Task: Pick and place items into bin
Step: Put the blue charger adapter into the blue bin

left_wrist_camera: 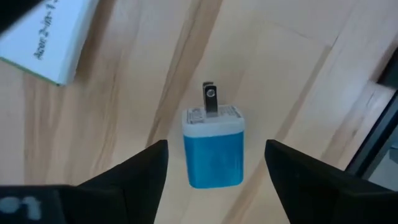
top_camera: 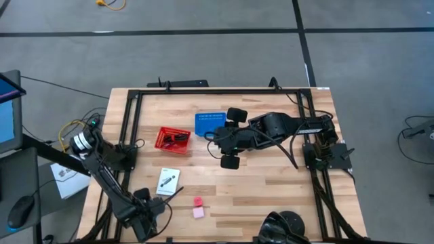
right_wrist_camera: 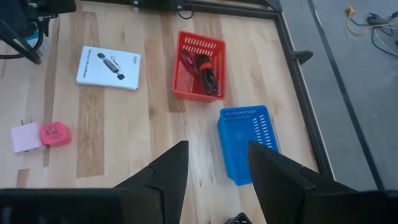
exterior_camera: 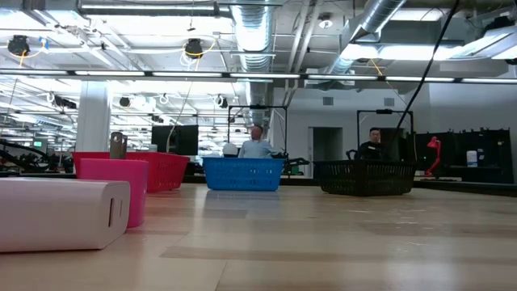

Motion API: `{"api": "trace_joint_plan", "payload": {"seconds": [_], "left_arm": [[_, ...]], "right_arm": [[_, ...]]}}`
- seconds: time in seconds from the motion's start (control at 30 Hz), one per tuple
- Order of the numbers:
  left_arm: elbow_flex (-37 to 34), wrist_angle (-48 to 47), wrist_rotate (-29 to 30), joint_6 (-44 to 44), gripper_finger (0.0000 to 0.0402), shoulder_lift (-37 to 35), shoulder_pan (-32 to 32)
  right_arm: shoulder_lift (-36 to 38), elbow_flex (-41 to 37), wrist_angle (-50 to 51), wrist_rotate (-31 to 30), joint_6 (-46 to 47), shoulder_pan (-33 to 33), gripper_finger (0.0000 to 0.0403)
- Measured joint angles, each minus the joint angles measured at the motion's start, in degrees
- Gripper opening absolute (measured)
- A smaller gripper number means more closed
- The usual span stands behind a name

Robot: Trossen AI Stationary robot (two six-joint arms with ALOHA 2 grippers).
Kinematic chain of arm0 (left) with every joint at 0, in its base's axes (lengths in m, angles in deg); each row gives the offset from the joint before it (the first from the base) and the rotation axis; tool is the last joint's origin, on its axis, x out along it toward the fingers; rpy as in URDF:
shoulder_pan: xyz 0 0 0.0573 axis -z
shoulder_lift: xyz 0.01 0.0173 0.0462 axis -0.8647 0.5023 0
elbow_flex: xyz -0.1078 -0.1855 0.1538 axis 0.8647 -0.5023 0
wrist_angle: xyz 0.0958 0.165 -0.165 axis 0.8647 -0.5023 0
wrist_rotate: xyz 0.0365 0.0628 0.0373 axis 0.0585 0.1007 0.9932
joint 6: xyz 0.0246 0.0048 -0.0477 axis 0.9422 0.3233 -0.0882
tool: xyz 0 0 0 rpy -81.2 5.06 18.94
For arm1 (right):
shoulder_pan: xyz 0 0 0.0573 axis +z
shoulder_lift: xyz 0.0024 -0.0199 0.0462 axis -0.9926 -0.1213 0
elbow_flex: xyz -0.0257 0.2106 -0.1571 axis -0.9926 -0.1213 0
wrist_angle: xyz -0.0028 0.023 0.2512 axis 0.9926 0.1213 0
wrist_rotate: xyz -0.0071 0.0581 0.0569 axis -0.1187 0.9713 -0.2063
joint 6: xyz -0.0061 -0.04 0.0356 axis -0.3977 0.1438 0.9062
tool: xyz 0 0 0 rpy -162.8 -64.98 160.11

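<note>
Between open left gripper (left_wrist_camera: 214, 165) fingers, blue cube (left_wrist_camera: 213, 149).

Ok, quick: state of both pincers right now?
Left pincer: open, straddling the blue plastic plug-in charger cube, not gripping.
Right pincer: open, empty.

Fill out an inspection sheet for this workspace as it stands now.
Surface: wooden table, inside a black frame.
Job's things: blue plug cube lies on the wood between the left gripper's jaws; white card packet; bright pink cube touching a pale pink cube; dark red cord inside the red basket; blue basket holds nothing visible.
Clutter: nothing seen.
Grippers: left gripper open astride the blue cube; right gripper open, holding nothing, above the baskets.
Cables: yellow cable on the floor.
Surroundings: two people beyond the table.
</note>
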Motion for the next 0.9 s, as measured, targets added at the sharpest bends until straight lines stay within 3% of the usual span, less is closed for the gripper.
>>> {"api": "trace_joint_plan", "payload": {"seconds": [0.57,0.9], "left_arm": [[-0.1,-0.1,2.1,5.8,0.0255,3.8,0.0],[-0.8,0.6,0.4,3.6,0.0202,3.8,0.0]], "right_arm": [[0.0,0.0,0.0,0.0,0.0,0.0,0.0161],[0.0,0.0,0.0,0.0,0.0,0.0,0.0162]]}}
